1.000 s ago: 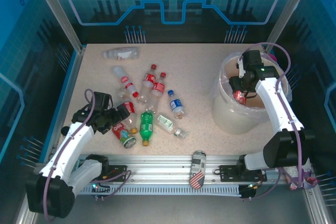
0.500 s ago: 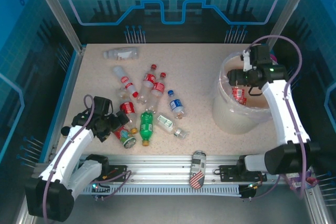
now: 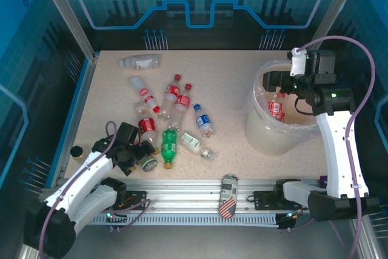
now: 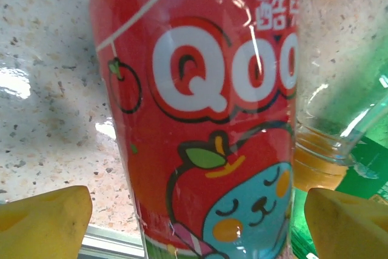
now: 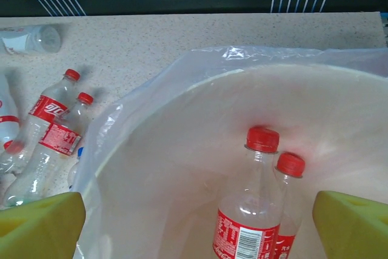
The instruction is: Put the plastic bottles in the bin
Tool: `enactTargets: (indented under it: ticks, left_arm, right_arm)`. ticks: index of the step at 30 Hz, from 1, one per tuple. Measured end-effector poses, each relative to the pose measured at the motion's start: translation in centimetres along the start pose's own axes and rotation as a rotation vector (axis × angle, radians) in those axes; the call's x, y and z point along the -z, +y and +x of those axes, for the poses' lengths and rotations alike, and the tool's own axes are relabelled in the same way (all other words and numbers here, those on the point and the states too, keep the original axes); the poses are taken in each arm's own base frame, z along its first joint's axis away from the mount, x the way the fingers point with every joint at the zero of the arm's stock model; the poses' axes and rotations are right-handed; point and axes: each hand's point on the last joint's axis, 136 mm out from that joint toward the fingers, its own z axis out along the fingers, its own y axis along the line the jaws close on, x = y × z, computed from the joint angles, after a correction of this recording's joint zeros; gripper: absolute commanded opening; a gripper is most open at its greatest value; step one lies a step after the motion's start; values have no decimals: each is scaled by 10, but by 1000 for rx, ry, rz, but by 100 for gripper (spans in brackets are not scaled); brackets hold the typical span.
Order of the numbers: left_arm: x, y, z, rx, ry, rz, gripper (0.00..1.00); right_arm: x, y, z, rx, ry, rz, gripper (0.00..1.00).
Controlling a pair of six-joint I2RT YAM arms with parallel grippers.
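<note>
Grip is the step in hand, as I judge it. Your left gripper (image 3: 134,153) sits at the lower left of the overhead frame with its jaws spread wide. In its wrist view the yellow fingertips (image 4: 42,219) stand on either side of the red-labelled bottle (image 4: 200,119), and neither seems to touch it.

Before you close, look at the right edge of that wrist frame. The green bottle (image 3: 168,144) and a clear neck lie just beside the red one, and the finger on that side could catch them. Centre the jaws across the label and squeeze gently. The wall looks thin and glossy, so it will likely dent or slip if you pinch it off-centre. Lift straight up so the neighbours don't roll.

Your right gripper (image 3: 280,82) hangs over the bin (image 3: 267,131) at the upper right, jaws apart and holding nothing. Two red-capped bottles (image 5: 257,210) lie inside it against the clear liner.

The remaining bottles lie on their sides in a loose cluster left of centre on the speckled table (image 3: 230,77). Some are clear with red caps and red labels. One has a blue label (image 3: 204,121), and a pale one (image 3: 139,61) lies apart at the upper left. The cluster is well apart from the bin, so each one needs a carry across.
</note>
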Motion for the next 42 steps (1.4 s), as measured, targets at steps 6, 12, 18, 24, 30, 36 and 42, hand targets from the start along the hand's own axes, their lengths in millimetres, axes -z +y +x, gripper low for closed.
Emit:
enactTargets:
  ticks: [6, 12, 18, 24, 30, 36, 42]
  left_arm:
    - [-9, -3, 1, 25, 10, 15, 71]
    - [-5, -4, 0, 19, -1, 25, 66]
    - [38, -25, -19, -49, -99, 44, 64]
    - [102, -69, -46, -196, -238, 121, 49]
    - [141, -146, -62, -356, -294, 343, 47]
    - [132, -214, -43, -498, -215, 630, 47]
    - [137, -258, -12, -659, -172, 844, 47]
  right_arm:
    - [-4, 7, -1, -3, -6, -46, 98]
    - [-3, 16, -3, 1, -19, -95, 98]
    - [8, 27, -7, 4, -52, -149, 98]
    - [17, 74, -15, 97, -68, -236, 96]
    - [7, 135, -14, 127, -46, -433, 95]
    - [-36, 188, 3, 115, 71, -545, 95]
    - [-64, 236, 19, 121, 173, -656, 95]
